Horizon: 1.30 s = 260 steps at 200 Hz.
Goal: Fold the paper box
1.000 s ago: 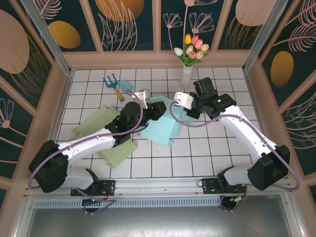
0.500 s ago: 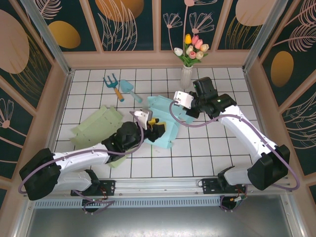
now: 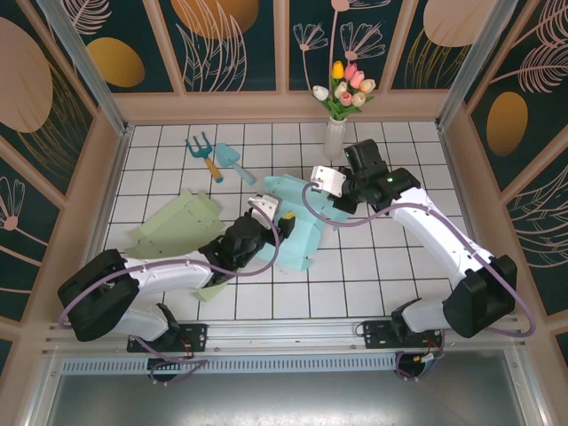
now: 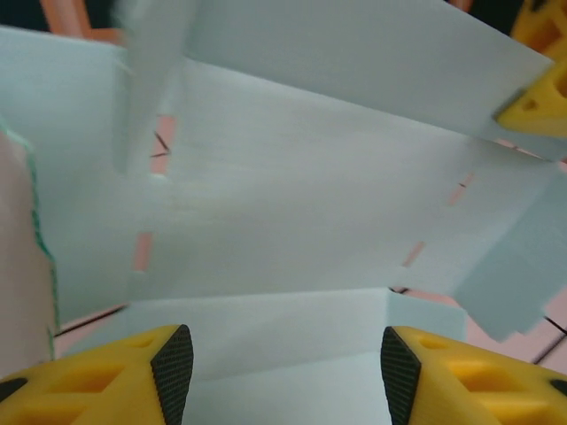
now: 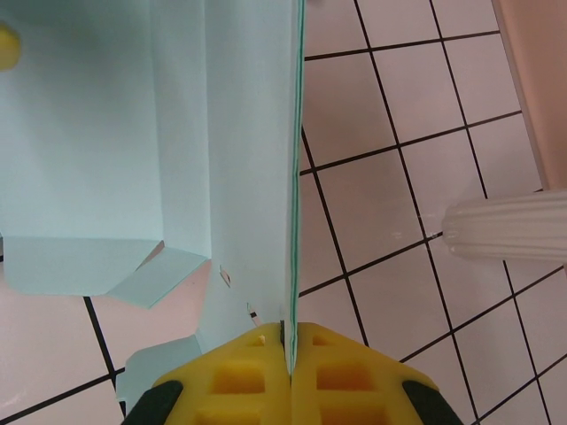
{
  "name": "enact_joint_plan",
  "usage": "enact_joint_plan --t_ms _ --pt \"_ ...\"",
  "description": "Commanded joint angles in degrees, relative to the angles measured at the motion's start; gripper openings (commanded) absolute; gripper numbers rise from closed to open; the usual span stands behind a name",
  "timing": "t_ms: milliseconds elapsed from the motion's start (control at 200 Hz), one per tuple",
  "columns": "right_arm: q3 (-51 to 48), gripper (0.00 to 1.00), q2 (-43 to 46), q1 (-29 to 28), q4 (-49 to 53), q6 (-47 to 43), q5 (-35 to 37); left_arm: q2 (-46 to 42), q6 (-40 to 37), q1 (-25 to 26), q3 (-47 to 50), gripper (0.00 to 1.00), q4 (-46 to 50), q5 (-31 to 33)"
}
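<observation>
White tiled counter (image 3: 390, 266) inside a walled cell with flowery panels, and the light blue paper box (image 3: 302, 241) is lying mostly flat around the middle of it, between the two arms. Right hand (image 3: 327, 197) is clamped tight on the box's far-right edge. On its wrist cam you can see the yellow fingers (image 5: 239, 372) squeezed together with that flap standing on edge between them. Left hand (image 3: 282, 220) is over the box's near-left part with its fingers (image 4: 115, 381) spread wide, a blue panel sitting in the gap but nothing pinched. Green paper sheets (image 3: 182, 222) off to the left, a vase (image 3: 334, 138) of tulips just behind the right hand, a toy fork (image 3: 202, 146) and scoop (image 3: 232, 158) toward the back-left.
</observation>
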State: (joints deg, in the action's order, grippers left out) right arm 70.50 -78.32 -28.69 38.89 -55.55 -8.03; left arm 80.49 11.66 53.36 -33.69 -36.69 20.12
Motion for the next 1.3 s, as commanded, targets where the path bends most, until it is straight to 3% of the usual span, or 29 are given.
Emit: enact_joint_plan --t_ms 0,290,776,931,1086,1191,1296 --pt "-0.01 0.00 -0.77 0.19 0.03 -0.96 -1.54 1.31 -1.59 -2.15 -2.51 0.60 0.07 4.52" --pt "-0.33 0.00 -0.76 -0.19 0.40 -1.05 -1.55 -3.55 2.05 -7.18 0.55 0.60 1.97 5.81" --pt "-0.94 0.00 1.25 -0.17 -0.35 -0.31 -1.11 1.88 13.54 -9.17 -6.50 0.62 10.73 -7.59" --pt "-0.80 0.00 1.41 -0.19 -0.13 -0.26 -2.37 3.82 13.30 -9.17 -8.21 0.63 12.84 -3.91" --pt "-0.22 0.00 0.84 0.44 0.80 -0.68 -4.41 5.01 13.12 -9.16 -8.41 0.65 13.15 -4.70" --pt "1.02 0.00 -0.66 1.47 1.91 -0.39 -5.23 2.63 14.19 -9.17 -9.24 0.65 16.93 -6.04" --pt "3.15 0.00 -3.27 3.47 3.46 -0.04 -6.85 -3.93 14.34 -9.17 -6.50 0.65 16.58 -13.01"
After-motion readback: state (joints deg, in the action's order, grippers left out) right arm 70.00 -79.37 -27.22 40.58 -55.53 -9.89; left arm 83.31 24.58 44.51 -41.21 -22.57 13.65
